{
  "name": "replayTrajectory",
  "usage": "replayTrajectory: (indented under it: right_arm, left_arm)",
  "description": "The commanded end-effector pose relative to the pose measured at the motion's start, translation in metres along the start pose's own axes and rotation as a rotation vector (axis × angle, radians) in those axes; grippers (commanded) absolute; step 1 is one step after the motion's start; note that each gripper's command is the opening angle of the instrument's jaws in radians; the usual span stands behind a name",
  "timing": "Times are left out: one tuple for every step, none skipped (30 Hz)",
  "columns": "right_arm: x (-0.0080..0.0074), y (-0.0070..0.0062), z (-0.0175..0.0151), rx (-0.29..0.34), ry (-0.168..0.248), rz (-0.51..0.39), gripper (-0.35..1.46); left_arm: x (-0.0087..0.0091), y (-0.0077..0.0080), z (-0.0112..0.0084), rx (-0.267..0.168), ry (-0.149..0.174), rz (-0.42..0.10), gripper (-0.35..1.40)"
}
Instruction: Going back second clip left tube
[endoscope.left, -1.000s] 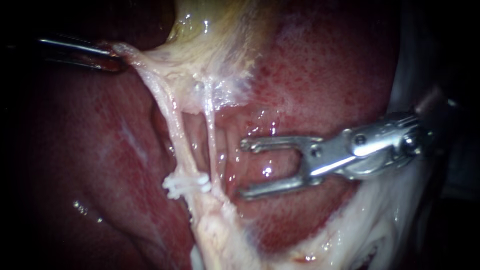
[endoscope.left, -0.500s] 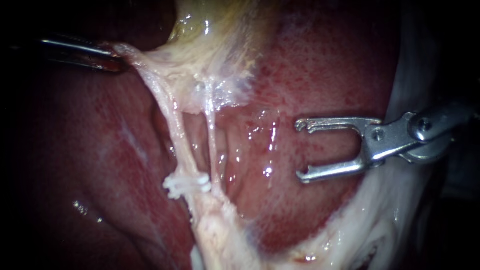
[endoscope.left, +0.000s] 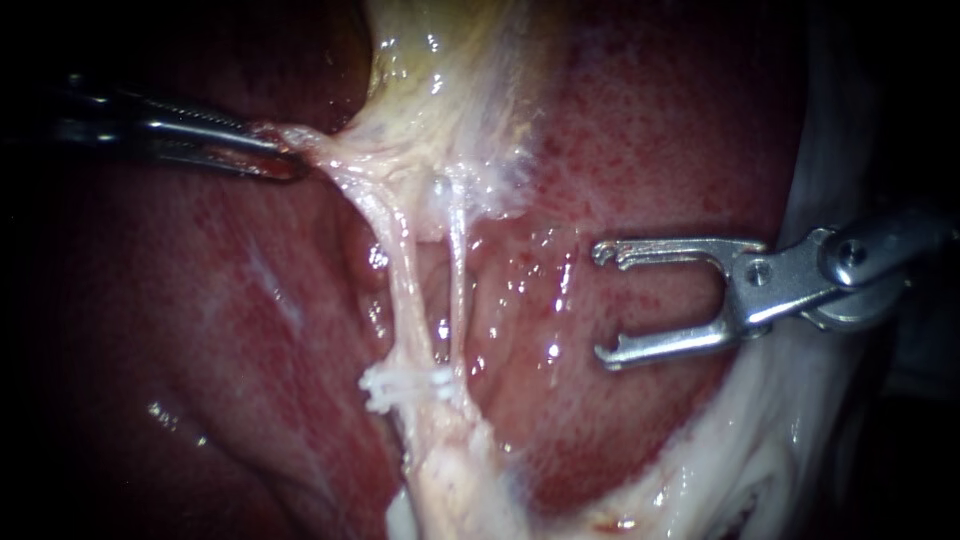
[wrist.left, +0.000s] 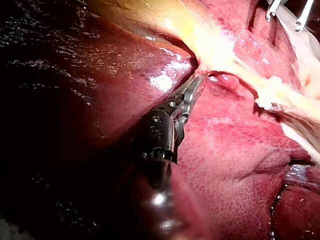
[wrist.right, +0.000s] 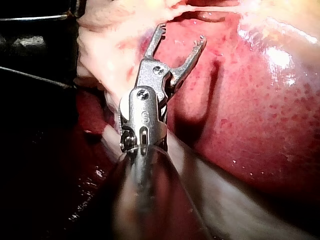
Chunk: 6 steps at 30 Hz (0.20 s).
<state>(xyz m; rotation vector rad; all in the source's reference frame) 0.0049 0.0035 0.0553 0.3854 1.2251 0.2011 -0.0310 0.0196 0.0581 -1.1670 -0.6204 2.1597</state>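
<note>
Endoscope view: the slender dark-metal left instrument (endoscope.left: 270, 160) reaches in over the tissue, its jaws clamped together on the stretched edge of the pale yellow, glistening gallbladder (endoscope.left: 450, 80), drawing that tissue taut towards its own side. Two thin whitish strands run down from the pulled tissue. The thicker one is the left tube (endoscope.left: 400, 280), and the finer right tube (endoscope.left: 458, 290) lies just beside it. A small white plastic clip (endoscope.left: 405, 385) sits across the left tube low down, near where the two strands meet (its teeth stick out on both sides). The shiny silver right instrument (endoscope.left: 601, 305) hovers well apart from both tubes over the mottled dark-red liver (endoscope.left: 650, 130), its two jaws spread wide with nothing between them.

Left wrist view: the left instrument (wrist.left: 196, 85) bites the pale tissue ahead of it, and the clip (wrist.left: 267, 95) lies beyond and to one side.

Right wrist view: the right instrument (wrist.right: 181, 31) shows its jaws parted and empty above the liver.
</note>
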Motion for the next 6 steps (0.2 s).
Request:
replayTrajectory:
  right_arm:
    - [0.0,0.0,0.0,0.001,0.0,0.0,0.5]
    - [0.0,0.0,0.0,0.003,0.001,0.0,0.5]
    - [0.0001,-0.0001,0.0,0.004,0.001,0.0,0.5]
    - [0.0001,-0.0001,0.0,0.006,0.002,0.0,0.5]
    - [0.0002,-0.0002,0.0001,0.009,0.002,0.0,0.5]
    - [0.0003,-0.0003,0.0002,0.012,0.003,0.0,0.5]
  left_arm:
    - [0.0,0.0,0.0,0.0,0.0,-0.001,-0.35]
    - [0.0,0.0,0.0,0.0,0.0,-0.001,-0.35]
    - [0.0,0.0,0.0,0.0,0.0,-0.001,-0.35]
    - [0.0,0.0,0.0,0.0,0.0,-0.001,-0.35]
    - [0.0,0.0,0.0,-0.001,0.0,-0.001,-0.35]
    - [0.0,0.0,-0.0001,-0.001,-0.001,-0.001,-0.35]
